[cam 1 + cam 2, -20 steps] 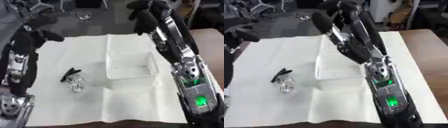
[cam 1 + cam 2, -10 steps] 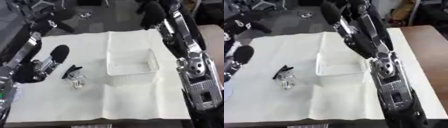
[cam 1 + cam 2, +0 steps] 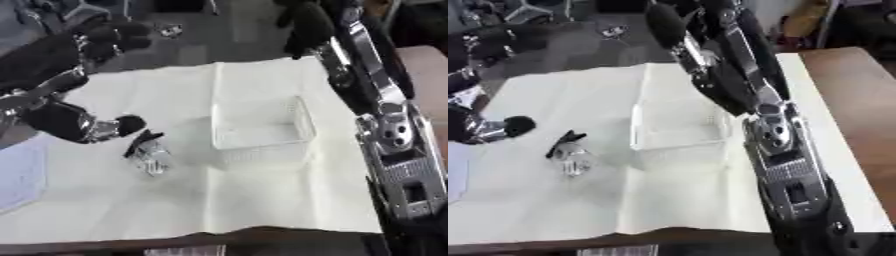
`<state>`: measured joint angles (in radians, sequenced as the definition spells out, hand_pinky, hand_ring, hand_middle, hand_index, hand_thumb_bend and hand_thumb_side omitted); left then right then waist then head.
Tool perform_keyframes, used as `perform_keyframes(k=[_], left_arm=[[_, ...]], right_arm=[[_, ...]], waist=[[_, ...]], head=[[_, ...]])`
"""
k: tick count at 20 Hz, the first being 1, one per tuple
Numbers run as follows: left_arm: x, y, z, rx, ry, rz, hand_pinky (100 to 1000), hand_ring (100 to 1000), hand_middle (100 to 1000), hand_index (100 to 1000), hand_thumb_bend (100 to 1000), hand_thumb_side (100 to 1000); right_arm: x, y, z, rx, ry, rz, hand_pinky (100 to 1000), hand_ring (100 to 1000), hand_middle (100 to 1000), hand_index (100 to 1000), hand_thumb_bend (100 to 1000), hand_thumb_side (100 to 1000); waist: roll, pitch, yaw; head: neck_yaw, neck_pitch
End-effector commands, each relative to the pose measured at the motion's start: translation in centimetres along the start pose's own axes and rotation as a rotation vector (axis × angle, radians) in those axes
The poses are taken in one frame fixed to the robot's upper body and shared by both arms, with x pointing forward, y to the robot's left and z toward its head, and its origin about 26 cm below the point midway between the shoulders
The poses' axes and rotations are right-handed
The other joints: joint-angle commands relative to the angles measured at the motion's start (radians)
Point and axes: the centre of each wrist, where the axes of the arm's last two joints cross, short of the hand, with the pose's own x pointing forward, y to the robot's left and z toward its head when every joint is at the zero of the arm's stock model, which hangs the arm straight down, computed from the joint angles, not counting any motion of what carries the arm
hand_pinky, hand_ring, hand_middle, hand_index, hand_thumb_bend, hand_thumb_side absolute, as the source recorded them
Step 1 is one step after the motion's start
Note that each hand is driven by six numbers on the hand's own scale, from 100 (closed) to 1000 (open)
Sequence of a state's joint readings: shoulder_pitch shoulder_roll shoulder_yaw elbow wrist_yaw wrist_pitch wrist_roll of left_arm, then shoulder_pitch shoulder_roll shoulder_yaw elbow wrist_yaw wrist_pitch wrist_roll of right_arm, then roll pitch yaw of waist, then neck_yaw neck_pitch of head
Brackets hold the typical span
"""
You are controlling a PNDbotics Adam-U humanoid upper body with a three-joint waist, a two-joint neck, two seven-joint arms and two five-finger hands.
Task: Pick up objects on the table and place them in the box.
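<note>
Left hand point(image 3: 109, 37), black and blurred, hangs high over the far left edge of the cloth, well apart from anything to pick up; its fingers look spread open and hold nothing. Below it, the left forearm's dark rounded end is well higher than the small object point(image 3: 149, 154), and they do not touch.

That object lies on the white cloth point(image 3: 262, 200), left of the box and near it. It seems to be two parts together: a black wedge-shaped piece at the top and a clear, glinting piece below, perhaps plastic or glass. Its exact nature is too indistinct to name.

The box point(image 3: 262, 127) is a shallow, rectangular, white container with thin walls, sitting open-topped near the cloth's middle. Nothing shows inside it, so the task appears to be at its start. Being placed centrally, it should be reachable by either arm.

Right hand point(image 3: 302, 27) is held up at the far edge, beyond the cloth, dark and seen mostly from its back; I cannot tell how its fingers are set. Its silver and black arm runs down the right side, probably kept clear of the box.

The cloth is matte, with soft creases.
</note>
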<state>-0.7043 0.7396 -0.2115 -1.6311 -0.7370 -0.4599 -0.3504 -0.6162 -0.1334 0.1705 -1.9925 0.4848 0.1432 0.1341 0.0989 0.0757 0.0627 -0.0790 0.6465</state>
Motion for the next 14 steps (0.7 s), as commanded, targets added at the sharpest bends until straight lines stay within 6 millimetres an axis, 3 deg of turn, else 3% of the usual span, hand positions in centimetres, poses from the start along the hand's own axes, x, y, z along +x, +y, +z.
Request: perform_keyframes(k=[1, 4, 14], left_arm=[[-1.7, 0.9, 0.3, -0.151, 0.02, -0.133, 1000, 1000, 1000, 1000, 724, 949], [-2.4, 1.4, -0.2, -0.268, 0.007, -0.223, 1000, 1000, 1000, 1000, 797, 972], [-4.0, 2.1, -3.0, -0.52, -0.06, -0.409, 1000, 1000, 1000, 1000, 854, 968]], right_arm=[[0.1, -0.3, 0.0, 0.006, -0.007, 0.015, 375, 427, 546, 754, 656, 1000], [0.1, -0.3, 0.1, 0.012, -0.003, 0.015, 375, 427, 546, 754, 654, 1000], [0.1, -0.2, 0.1, 0.014, -0.005, 0.012, 377, 428, 546, 754, 647, 1000]], waist=[[0.0, -0.017, -0.002], [0.003, -0.019, -0.001], [0.011, -0.025, -0.004]], head=[[0.006, 0.002], [0.008, 0.004], [0.005, 0.005]])
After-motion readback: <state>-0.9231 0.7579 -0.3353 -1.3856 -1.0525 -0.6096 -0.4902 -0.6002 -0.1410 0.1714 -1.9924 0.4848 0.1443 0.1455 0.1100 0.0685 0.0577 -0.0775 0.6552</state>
